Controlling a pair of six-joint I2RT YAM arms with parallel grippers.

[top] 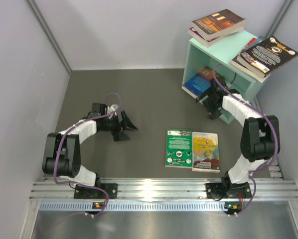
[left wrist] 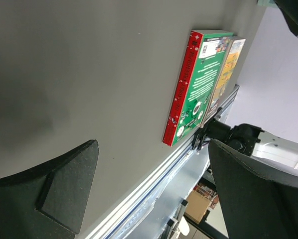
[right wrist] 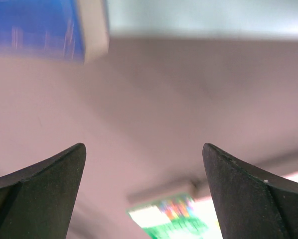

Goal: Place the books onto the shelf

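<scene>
The mint-green shelf (top: 223,55) stands at the back right. A brown book (top: 219,22) and a black book (top: 268,52) lie on its top, and a blue-orange book (top: 199,82) sits in its open face. A green book (top: 178,148) and a yellow book (top: 206,151) lie flat side by side near the table's front. My right gripper (top: 210,107) hangs open and empty just in front of the shelf opening; its view shows the blue book (right wrist: 39,30) and a blurred green book (right wrist: 174,219). My left gripper (top: 129,127) is open and empty, left of the green book (left wrist: 199,84).
Grey walls close in the table at the left, back and right. An aluminium rail (top: 159,189) with both arm bases runs along the near edge. The yellow book (left wrist: 227,69) lies close to the right arm's base.
</scene>
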